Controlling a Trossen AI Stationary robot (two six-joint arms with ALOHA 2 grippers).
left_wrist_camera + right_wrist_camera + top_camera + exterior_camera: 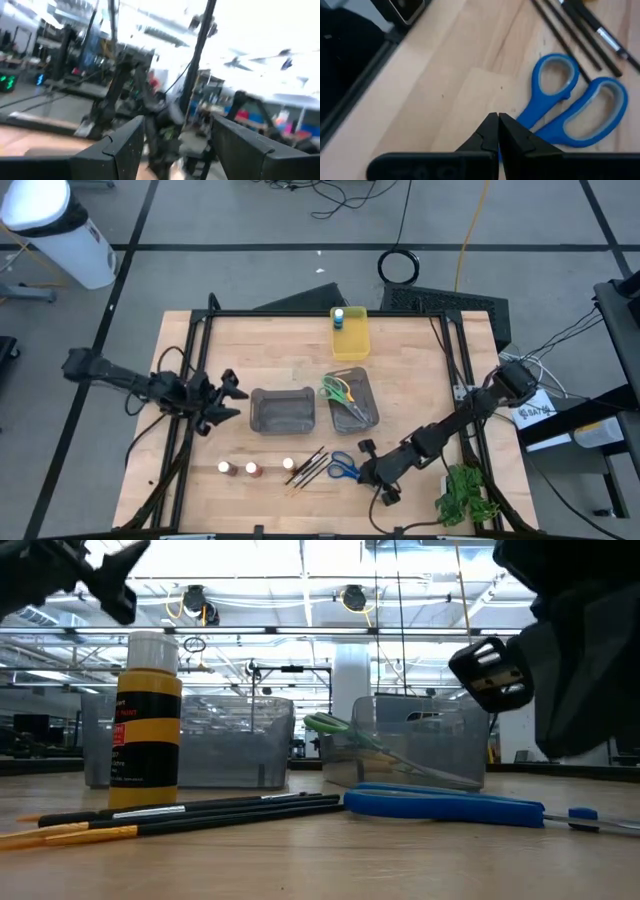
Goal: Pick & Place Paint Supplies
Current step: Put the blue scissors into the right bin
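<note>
Just beside blue scissors (343, 470), right pincer (372, 476) clenched, empty, arm stretched low; left pincer (230, 402) released.

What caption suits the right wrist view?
Right pincer, shut and empty, poised over the blue-handled scissors on the wooden table, dark brushes beyond.

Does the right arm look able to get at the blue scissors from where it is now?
Probably yes. The right gripper sits shut just beside the blue scissors, with bare table around; the brushes lie on the far side. It must open first.
</note>
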